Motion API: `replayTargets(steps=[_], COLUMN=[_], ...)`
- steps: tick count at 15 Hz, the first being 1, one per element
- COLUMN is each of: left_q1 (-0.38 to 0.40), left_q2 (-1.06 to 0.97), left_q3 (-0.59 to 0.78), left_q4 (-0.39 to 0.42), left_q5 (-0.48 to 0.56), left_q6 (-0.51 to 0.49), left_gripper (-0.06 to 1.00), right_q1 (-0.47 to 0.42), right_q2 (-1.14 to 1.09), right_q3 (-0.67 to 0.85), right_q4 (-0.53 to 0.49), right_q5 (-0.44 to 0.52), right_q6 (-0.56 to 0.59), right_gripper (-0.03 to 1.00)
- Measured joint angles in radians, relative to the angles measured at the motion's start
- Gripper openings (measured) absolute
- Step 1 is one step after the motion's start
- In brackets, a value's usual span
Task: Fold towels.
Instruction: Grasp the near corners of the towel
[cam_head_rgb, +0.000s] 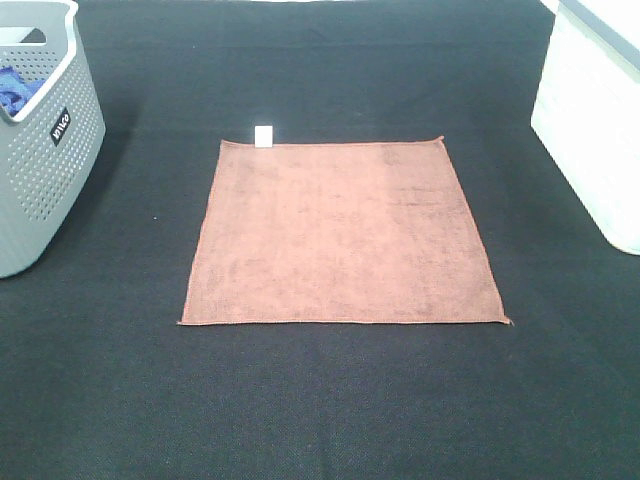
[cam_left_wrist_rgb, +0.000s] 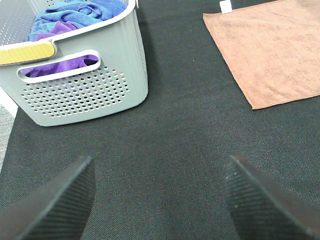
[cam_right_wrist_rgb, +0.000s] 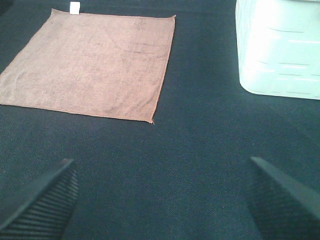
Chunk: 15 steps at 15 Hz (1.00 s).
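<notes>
The terracotta towel (cam_head_rgb: 340, 232) lies spread flat and square on the dark table, its small white tag (cam_head_rgb: 264, 135) at the far edge. It also shows in the left wrist view (cam_left_wrist_rgb: 272, 50) and in the right wrist view (cam_right_wrist_rgb: 87, 62). Neither gripper shows in the exterior high view. My left gripper (cam_left_wrist_rgb: 160, 200) is open and empty over bare table, short of the towel's near left corner. My right gripper (cam_right_wrist_rgb: 160, 200) is open and empty over bare table, short of the towel's near right corner.
A grey perforated basket (cam_head_rgb: 45, 150) stands at the left, holding blue and purple cloths (cam_left_wrist_rgb: 75, 20). A white bin (cam_head_rgb: 595, 120) stands at the right, also in the right wrist view (cam_right_wrist_rgb: 277, 47). The table is covered by a dark mat (cam_head_rgb: 330, 400).
</notes>
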Motion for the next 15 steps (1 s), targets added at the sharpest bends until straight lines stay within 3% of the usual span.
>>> replayTargets(steps=[15], left_q1=[0.0], left_q2=[0.0], left_q3=[0.0], left_q4=[0.0], left_q5=[0.0], left_q6=[0.0], left_gripper=[0.69], right_q1=[0.0], right_q2=[0.0], right_q3=[0.0], right_q4=[0.0], right_q5=[0.0], right_q6=[0.0], right_gripper=[0.85])
